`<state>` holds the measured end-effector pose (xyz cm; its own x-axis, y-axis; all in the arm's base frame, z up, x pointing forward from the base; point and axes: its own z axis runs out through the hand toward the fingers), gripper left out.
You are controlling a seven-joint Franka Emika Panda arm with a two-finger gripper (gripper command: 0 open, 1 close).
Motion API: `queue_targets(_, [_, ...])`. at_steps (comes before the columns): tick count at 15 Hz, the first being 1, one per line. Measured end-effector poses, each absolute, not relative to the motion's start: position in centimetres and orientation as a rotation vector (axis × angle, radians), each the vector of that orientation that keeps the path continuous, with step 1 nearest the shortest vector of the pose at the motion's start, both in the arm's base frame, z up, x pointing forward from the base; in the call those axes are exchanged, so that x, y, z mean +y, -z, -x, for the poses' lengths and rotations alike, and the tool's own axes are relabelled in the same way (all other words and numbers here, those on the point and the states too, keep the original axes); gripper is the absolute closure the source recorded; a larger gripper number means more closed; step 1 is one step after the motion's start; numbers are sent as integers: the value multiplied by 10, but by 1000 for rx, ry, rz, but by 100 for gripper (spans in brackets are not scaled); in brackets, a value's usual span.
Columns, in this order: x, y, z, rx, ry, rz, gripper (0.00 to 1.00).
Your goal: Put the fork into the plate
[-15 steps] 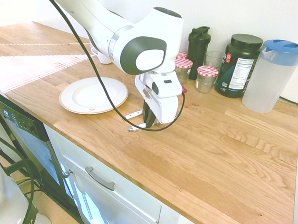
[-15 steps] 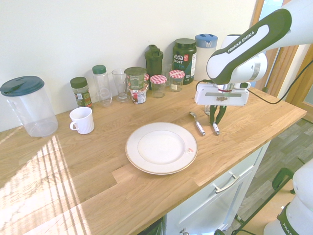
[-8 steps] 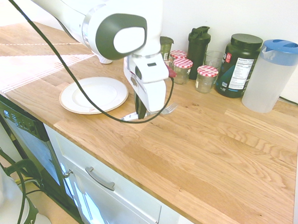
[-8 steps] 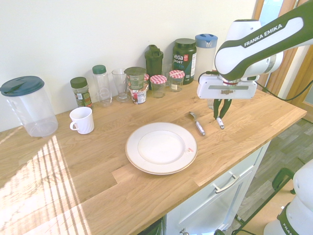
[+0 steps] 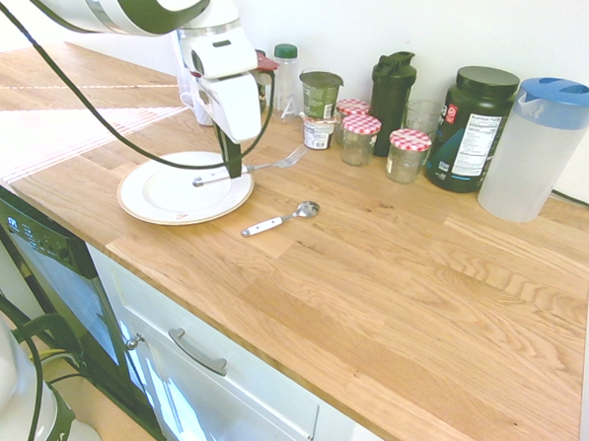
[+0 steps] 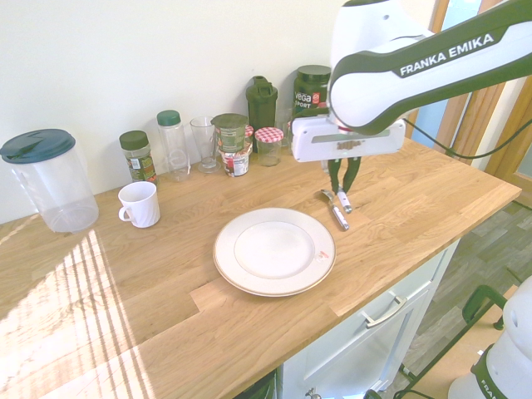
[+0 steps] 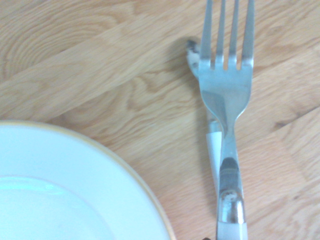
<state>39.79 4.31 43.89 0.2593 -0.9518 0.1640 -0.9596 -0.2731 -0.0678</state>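
1. Fork (image 5: 263, 166) is off the counter, clamped by its white handle between the closed fingers of the gripper (image 5: 234, 167), and it lies roughly level with its tines pointing right, toward the jars at the wall.
2. Seen from the first exterior view, the handle end hangs above the right part of the plate (image 5: 142, 201), while the tines reach out past the rim over bare wood.
3. The step in hand looks like the carry to the plate, and it seems unfinished: the wrist view shows the fork over wood beside the rim, with the spoon (image 7: 212, 145) showing directly beneath it.
4. To do it well, the arm would do best to shift left until the whole fork sits over the plate's flat centre, then lower with the fork kept level, and let go only when it is close to the surface.
5. A release from high up risks a bounce or a slide off the shallow rim.
6. The spoon (image 5: 279, 220) on the counter to the right of the plate should be left alone.
7. The fork is slim, with four shiny metal tines, a narrow polished neck and a white handle; smooth metal of this kind would likely skate on a glazed plate.
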Motion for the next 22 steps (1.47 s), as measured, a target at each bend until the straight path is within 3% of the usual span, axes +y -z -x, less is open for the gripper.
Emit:
queue_targets(7, [133, -402, -435, -1693, -288, -2447, 100])
queue_targets(22, [153, -341, -452, -1493, -155, -2559, 100])
